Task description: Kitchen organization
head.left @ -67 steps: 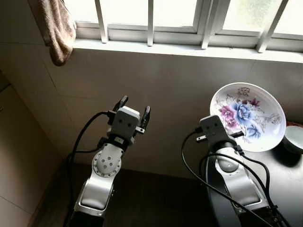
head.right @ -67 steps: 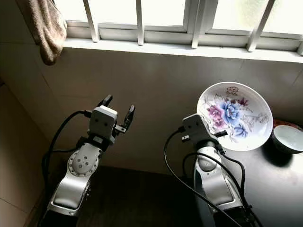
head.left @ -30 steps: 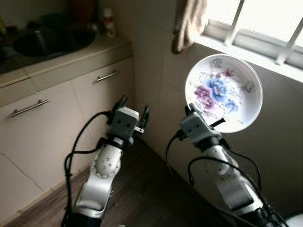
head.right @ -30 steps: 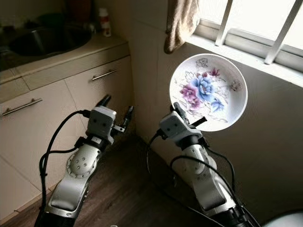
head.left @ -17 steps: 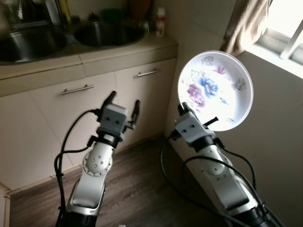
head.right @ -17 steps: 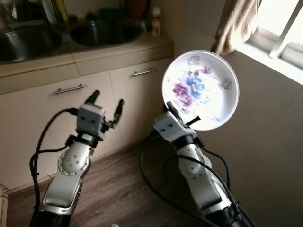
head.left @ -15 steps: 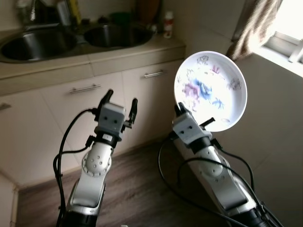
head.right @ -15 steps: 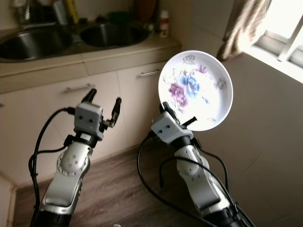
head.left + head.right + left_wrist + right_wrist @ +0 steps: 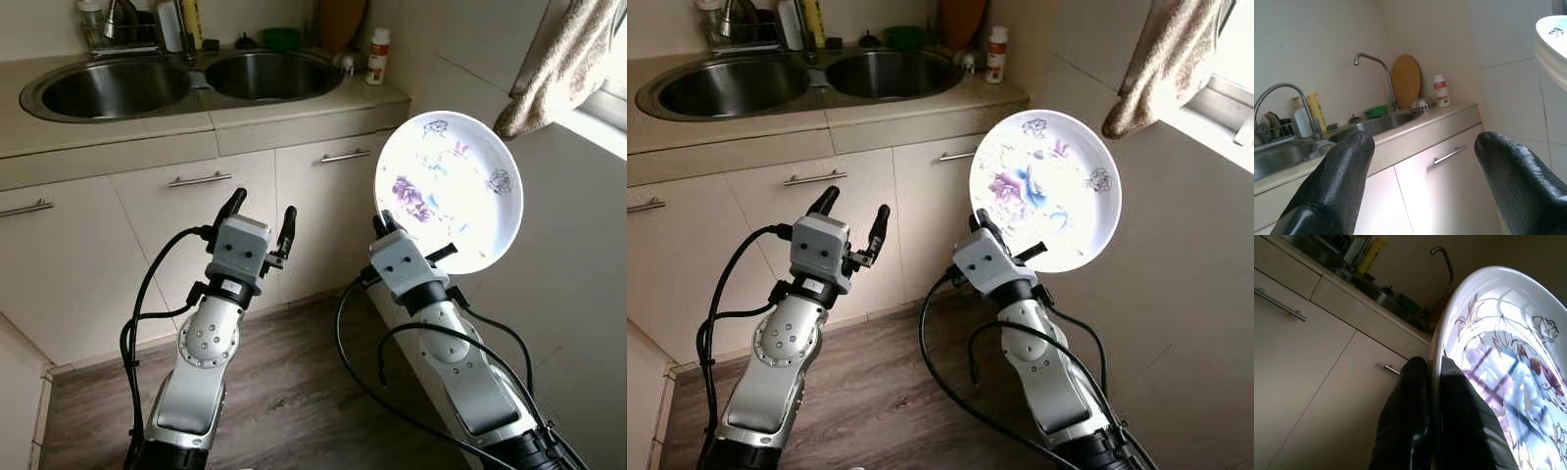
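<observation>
Short of sink bench: right gripper jaws clamped on floral plate rim, plate upright, nearer bench's right end; left gripper spread, empty.

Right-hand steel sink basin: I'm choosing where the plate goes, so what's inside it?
The right-hand steel sink basin shows bare metal inside as far as visible; its near bottom is hidden by the countertop edge.

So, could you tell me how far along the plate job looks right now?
Done: the right tool has the floral plate pinched by its rim, lifted upright. In hand: carrying it, facing the double sink counter. Left: setting it down somewhere; the left tool is open and empty.
</observation>
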Available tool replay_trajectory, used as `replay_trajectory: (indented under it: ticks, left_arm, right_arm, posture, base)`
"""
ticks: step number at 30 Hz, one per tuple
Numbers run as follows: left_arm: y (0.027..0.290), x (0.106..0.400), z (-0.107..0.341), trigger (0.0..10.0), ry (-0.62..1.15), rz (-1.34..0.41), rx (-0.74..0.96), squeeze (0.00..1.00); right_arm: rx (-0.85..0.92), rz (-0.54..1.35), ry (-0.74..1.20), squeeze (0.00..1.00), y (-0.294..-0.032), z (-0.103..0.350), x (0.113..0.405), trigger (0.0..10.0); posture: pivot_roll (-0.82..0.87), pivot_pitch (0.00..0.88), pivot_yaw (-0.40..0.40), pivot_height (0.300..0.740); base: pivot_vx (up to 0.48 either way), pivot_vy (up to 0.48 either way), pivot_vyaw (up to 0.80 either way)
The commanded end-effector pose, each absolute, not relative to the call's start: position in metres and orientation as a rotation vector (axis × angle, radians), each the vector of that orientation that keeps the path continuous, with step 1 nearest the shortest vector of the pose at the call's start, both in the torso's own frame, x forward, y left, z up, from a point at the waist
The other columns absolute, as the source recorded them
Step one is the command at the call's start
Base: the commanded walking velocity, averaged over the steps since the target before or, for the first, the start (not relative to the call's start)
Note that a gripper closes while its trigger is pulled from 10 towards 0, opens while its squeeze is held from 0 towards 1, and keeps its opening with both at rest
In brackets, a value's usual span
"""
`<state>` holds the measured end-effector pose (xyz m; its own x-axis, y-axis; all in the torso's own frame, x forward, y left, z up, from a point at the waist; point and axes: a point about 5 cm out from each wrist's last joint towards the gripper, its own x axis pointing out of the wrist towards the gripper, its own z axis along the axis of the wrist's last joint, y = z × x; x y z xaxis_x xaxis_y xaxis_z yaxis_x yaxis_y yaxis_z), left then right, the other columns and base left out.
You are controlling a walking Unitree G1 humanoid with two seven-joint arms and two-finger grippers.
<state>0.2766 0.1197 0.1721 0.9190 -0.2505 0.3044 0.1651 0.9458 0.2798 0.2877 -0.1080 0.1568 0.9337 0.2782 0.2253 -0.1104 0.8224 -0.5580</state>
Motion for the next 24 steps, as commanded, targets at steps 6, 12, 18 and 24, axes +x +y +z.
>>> replay_trajectory:
  ticks: [6,12,18,24]
  left_arm:
    - [0.1177,0.2773,0.1772,10.0,-0.364,-0.221,0.248,0.00]
    - [0.1170,0.2774,0.1770,10.0,-0.361,-0.225,0.250,0.00]
    - [0.1170,0.2774,0.1770,10.0,-0.360,-0.226,0.251,0.00]
    - [0.1167,0.2773,0.1763,10.0,-0.356,-0.225,0.253,0.00]
  right_arm:
    - [-0.559,0.204,-0.339,0.00,-0.1101,0.1637,0.2891,0.0]
    - [-0.594,0.216,-0.353,0.00,-0.1086,0.1638,0.2884,0.0]
    - [-0.602,0.225,-0.357,0.00,-0.1069,0.1640,0.2879,0.0]
    - [-0.582,0.219,-0.365,0.00,-0.1079,0.1656,0.2879,0.0]
  posture:
    - [0.08,0.000,-0.059,0.740]
    - [0.08,0.000,-0.061,0.740]
    - [0.08,0.000,-0.061,0.740]
    - [0.08,0.000,-0.062,0.740]
  base:
    - [0.295,0.000,0.00]
    - [0.294,0.000,0.13]
    - [0.292,0.000,0.80]
    - [0.294,0.000,0.80]
